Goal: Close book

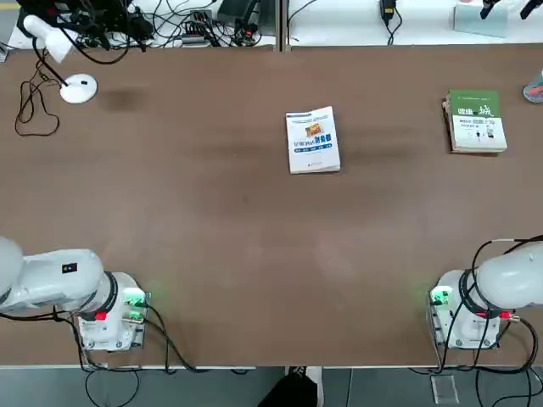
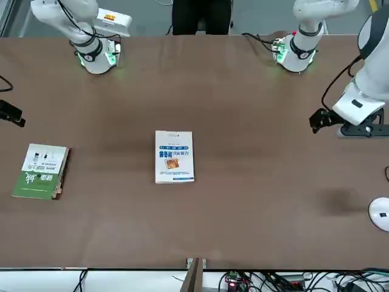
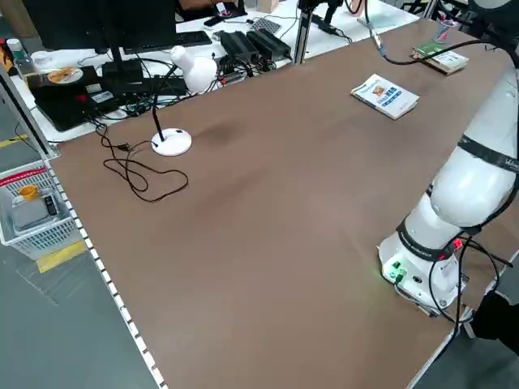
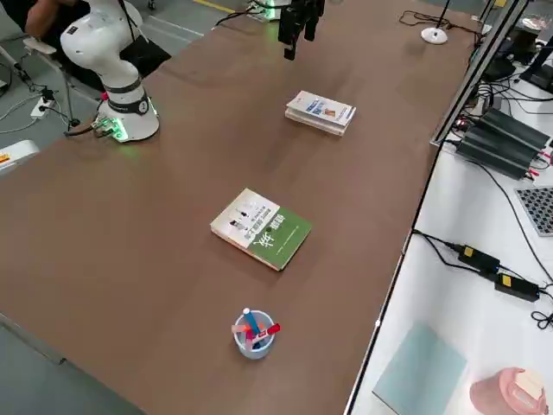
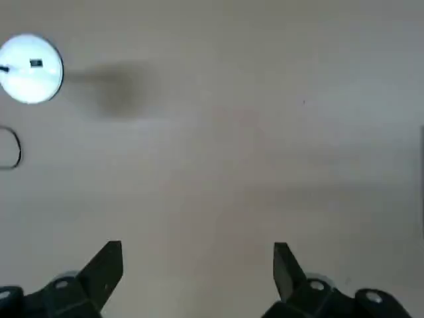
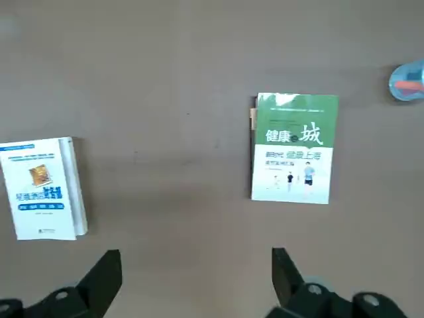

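two open tools (image 5: 199,275) above table (image 1: 254,254)

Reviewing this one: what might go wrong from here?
The white book already lies closed, so reaching for it again could flip its cover open. The right gripper hangs open above the table near the green-and-white book too, so it might go for the wrong one.

Seen from overhead, the brown worktop (image 1: 229,246) carries a closed white-and-blue book (image 1: 313,141) just past twelve o'clock, a green-and-white book (image 1: 477,121) near two, and a white lamp base (image 1: 78,88) near ten.
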Controlling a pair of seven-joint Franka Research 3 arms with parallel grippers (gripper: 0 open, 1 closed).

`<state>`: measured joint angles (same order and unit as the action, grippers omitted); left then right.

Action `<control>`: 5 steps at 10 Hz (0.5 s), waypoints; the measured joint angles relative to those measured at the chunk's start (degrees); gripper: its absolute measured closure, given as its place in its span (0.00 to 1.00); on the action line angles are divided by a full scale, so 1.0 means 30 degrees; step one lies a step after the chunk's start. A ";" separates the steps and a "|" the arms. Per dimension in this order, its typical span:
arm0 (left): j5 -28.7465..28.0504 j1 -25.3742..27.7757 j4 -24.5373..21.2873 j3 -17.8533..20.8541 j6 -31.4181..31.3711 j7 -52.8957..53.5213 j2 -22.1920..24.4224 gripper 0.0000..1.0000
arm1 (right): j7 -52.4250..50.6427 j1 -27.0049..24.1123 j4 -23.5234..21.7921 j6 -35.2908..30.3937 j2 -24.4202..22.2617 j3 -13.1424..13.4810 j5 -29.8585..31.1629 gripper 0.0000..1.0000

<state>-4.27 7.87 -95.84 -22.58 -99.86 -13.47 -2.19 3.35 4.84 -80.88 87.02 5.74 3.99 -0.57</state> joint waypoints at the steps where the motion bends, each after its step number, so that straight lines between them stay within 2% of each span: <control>1: 0.0055 -0.1564 0.0094 0.1719 0.0307 0.0007 0.0183 0.00 | 0.0017 0.0002 -0.0010 -0.0002 -0.0002 -0.0039 0.0158 0.00; 3: 0.0179 -0.4771 0.0208 0.5335 0.0766 0.0348 0.0532 0.00 | 0.0128 0.0010 -0.0018 -0.0022 -0.0009 -0.0123 0.0266 0.00; 5: 0.0581 -0.5955 0.0208 0.7045 0.1208 0.1111 0.0920 0.00 | 0.0425 0.0019 -0.0059 -0.0044 -0.0050 -0.0175 0.0274 0.00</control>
<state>-2.52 -9.99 -95.22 -1.44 -96.23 -10.14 0.57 4.62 4.90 -81.05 86.89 5.59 3.46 0.25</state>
